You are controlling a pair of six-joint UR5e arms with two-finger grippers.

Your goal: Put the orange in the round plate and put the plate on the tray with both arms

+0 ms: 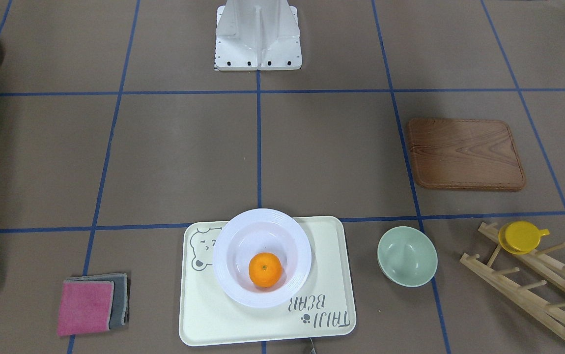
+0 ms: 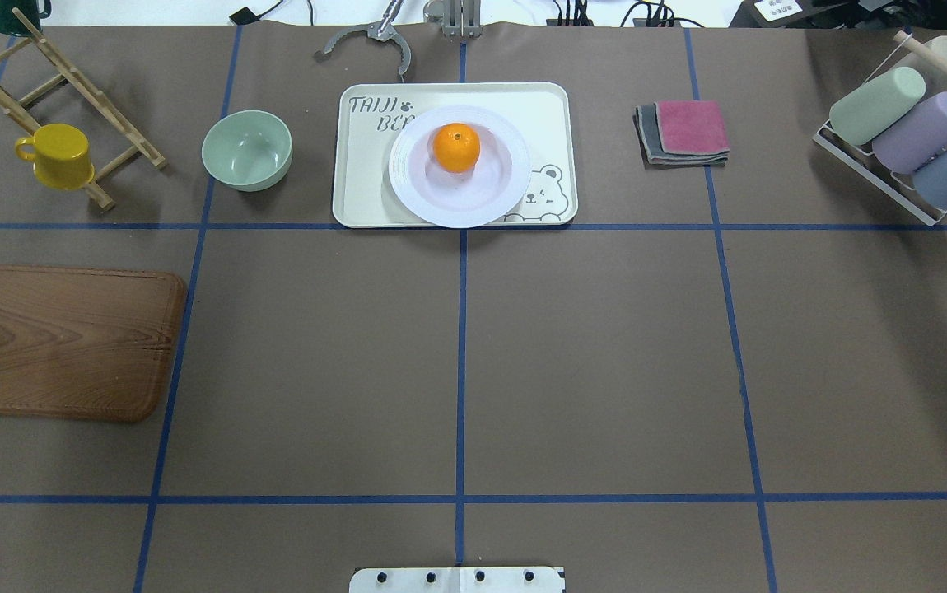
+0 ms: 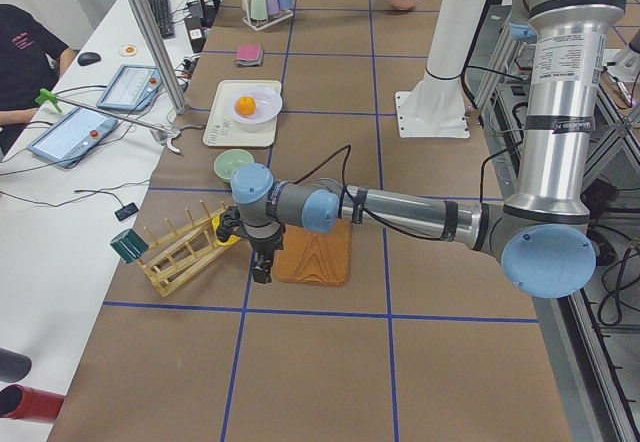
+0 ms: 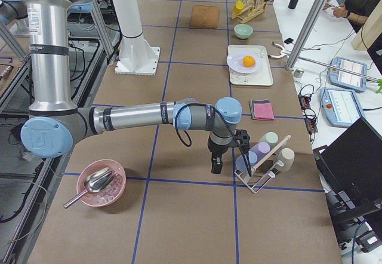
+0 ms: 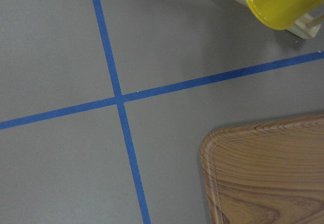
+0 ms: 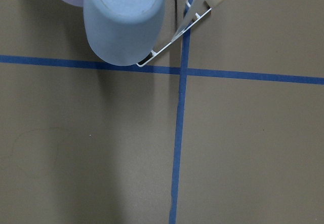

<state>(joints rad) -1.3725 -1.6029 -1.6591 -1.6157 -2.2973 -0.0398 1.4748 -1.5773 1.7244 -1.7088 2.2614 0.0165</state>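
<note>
The orange (image 1: 265, 269) lies inside the white round plate (image 1: 223, 275), a little off the plate's centre. The plate rests on the cream bear tray (image 1: 213, 314) at the far middle of the table, seen from overhead as orange (image 2: 456, 147), plate (image 2: 420, 198) and tray (image 2: 358, 189). My left gripper (image 3: 260, 267) hangs over the table beside the wooden board, far from the tray. My right gripper (image 4: 215, 165) hangs beside the cup rack at the other end. Both grippers are open. Neither wrist view shows any fingers.
A wooden board (image 2: 62, 342), a pale-green bowl (image 2: 246, 150) and a yellow cup (image 2: 58, 155) on a wooden rack sit on my left. Folded cloths (image 2: 683, 132) and a rack of pastel cups (image 2: 902, 123) sit on my right. A pink bowl (image 4: 100, 183) holds a scoop.
</note>
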